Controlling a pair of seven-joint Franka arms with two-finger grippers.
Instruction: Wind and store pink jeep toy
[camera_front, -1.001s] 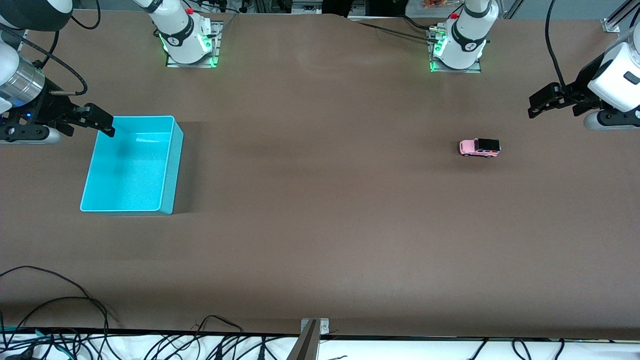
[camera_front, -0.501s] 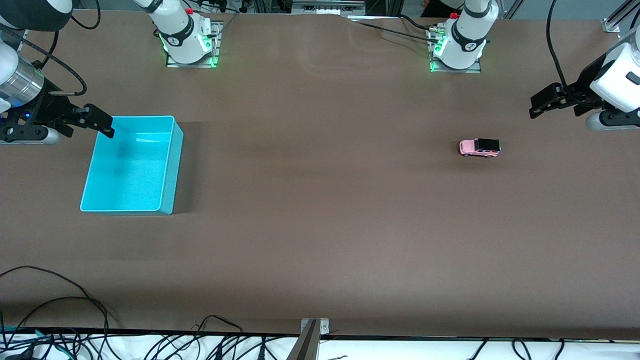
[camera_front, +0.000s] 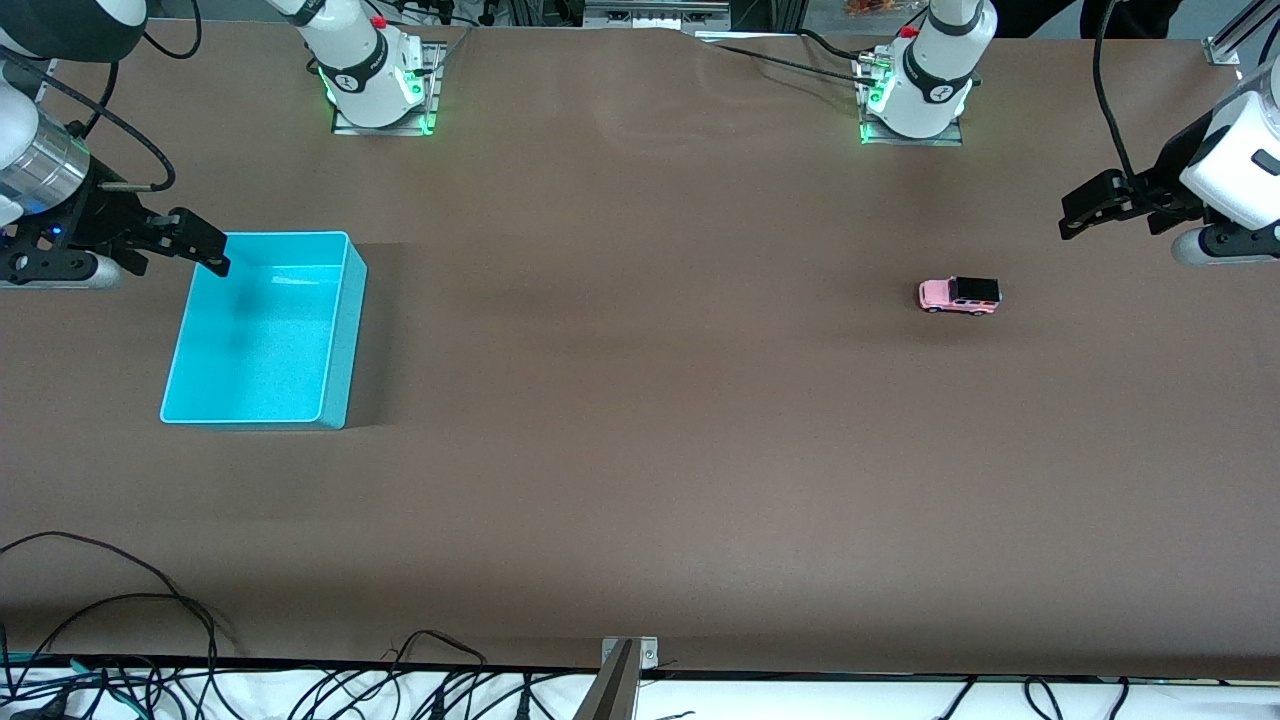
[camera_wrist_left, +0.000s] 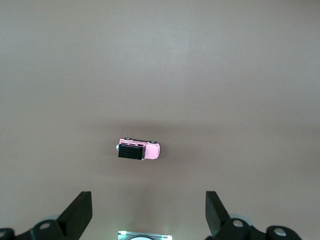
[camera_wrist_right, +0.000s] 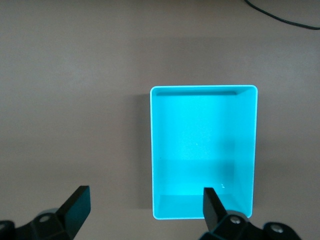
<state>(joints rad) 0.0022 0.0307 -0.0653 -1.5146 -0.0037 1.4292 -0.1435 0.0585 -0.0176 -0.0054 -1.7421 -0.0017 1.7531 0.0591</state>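
A: Where on the bench (camera_front: 640, 400), the pink jeep toy (camera_front: 959, 296)?

B: Toward the left arm's end, on its wheels, side-on to the front camera, black roof uppermost. Well apart from the turquoise bin (camera_front: 338, 330), down at the right arm's end.

A: And the left gripper (camera_front: 1085, 210)?

B: Up in the air over bare bench near the left arm's edge, well above the jeep. Jaws released, spread wide, with the toy (camera_wrist_left: 139, 150) visible on the brown surface between the two fingertips (camera_wrist_left: 80, 210) in the wrist view.

A: Right gripper (camera_front: 205, 245)?

B: Waiting over the rim of the bin, at the corner farthest from the front camera. Jaws released too, holding nothing; one fingertip (camera_wrist_right: 212, 202) over the bin's (camera_wrist_right: 254, 150) interior, the other over bare bench beside it.

A: Anything inside the bin?

B: Only its turquoise floor.
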